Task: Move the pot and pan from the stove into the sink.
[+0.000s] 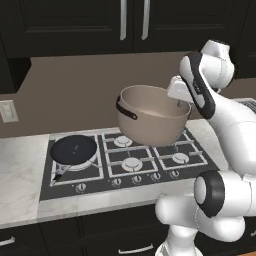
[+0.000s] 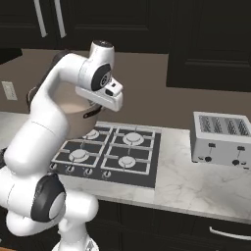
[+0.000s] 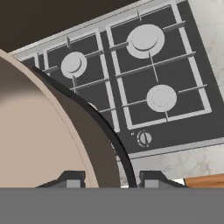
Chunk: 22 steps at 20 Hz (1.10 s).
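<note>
Two fingertips (image 3: 72, 179) of the gripper (image 3: 108, 180) are pinching the pot (image 1: 150, 120) rim, holding it lifted above the stove (image 1: 130, 160).

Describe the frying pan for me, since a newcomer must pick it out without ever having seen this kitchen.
Start at the black gas cooktop set in the pale marble counter. On its far left burner sits the flat, shallow round black frying pan, its thin dark handle pointing toward the front edge. Unlike the deep beige-tan pot held up over the middle burners, it is low, dark and resting on the grate.
</note>
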Available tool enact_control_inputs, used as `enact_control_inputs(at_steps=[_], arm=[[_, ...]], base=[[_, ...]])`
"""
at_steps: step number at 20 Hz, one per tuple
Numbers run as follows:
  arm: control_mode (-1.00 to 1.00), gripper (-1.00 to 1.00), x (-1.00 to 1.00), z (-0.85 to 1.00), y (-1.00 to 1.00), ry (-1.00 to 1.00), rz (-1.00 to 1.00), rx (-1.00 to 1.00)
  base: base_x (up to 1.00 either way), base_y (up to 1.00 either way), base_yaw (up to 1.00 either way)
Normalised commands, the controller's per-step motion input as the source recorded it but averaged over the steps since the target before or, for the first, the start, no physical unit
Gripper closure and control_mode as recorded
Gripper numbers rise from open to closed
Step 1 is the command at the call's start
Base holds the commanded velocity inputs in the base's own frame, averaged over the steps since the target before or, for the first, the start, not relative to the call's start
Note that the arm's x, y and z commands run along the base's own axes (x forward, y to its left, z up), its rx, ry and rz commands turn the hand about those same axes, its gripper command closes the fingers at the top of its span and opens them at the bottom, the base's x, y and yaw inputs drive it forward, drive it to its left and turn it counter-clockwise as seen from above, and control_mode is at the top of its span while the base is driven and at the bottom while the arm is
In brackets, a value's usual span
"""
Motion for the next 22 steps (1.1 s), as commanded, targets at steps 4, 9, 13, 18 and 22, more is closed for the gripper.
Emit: enact_control_inputs(at_steps=[4, 9, 13, 18, 22], arm=[[-1.0, 1.0, -1.0, 0.37, -0.02, -0.06, 0.09, -0.01], [-1.0, 1.0, -0.97, 0.19, -0.05, -0.11, 0.1, -0.01], [-1.0, 1.0, -0.87, 0.02, -0.1, -0.17, 0.12, -0.01], [-1.0, 1.0, -0.65, -0.01, -0.15, -0.31, 0.14, -0.07], [-1.0, 1.0, -0.16, 0.0, -0.02, -0.12, 0.06, -0.01]], base=[[0.0, 0.0, 0.0], [0.0, 0.0, 0.0], [0.0, 0.0, 0.0], [0.0, 0.0, 0.0], [0.0, 0.0, 0.0]])
